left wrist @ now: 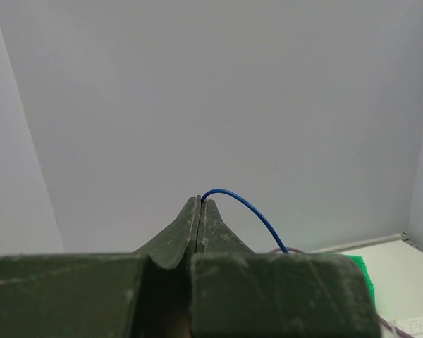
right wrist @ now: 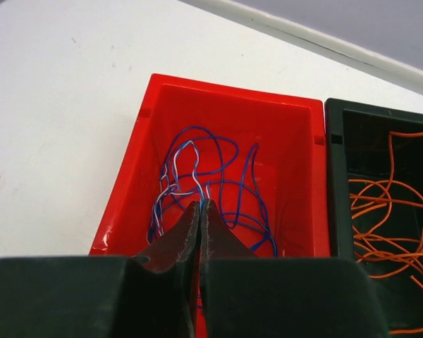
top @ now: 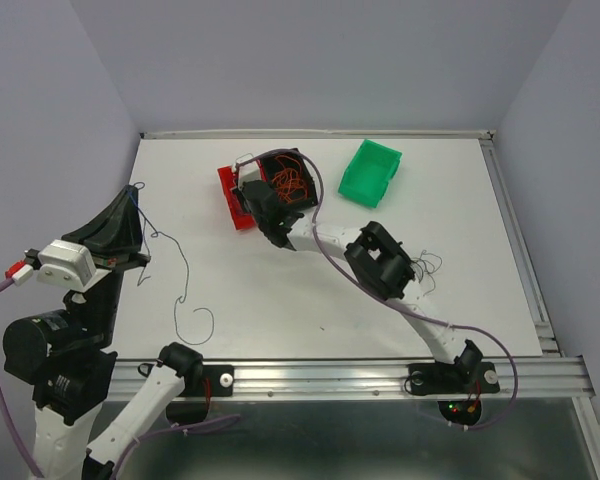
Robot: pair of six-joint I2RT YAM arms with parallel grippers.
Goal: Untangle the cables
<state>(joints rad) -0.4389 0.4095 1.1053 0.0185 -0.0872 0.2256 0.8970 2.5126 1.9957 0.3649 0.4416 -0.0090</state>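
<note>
Now, your left pincer (left wrist: 199,202) is shut on one thin blue wire (left wrist: 248,203), held high and well to the left of the red bin (right wrist: 127,183), with the wire's tail on the tabletop (top: 280,290), so a quick pull could snag it or slip it loose. Your right pincer (right wrist: 199,205) is closed just over the blue wires (right wrist: 208,184) in the red bin and could drag out a whole bunch. Its own fingers (right wrist: 176,243) hide whether it pinches any wire.

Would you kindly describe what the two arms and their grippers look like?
The left arm and right arm are black and white jointed segments with lilac cables along them. The left gripper and right gripper have dark green, tapered, scuffed fingers.
</note>
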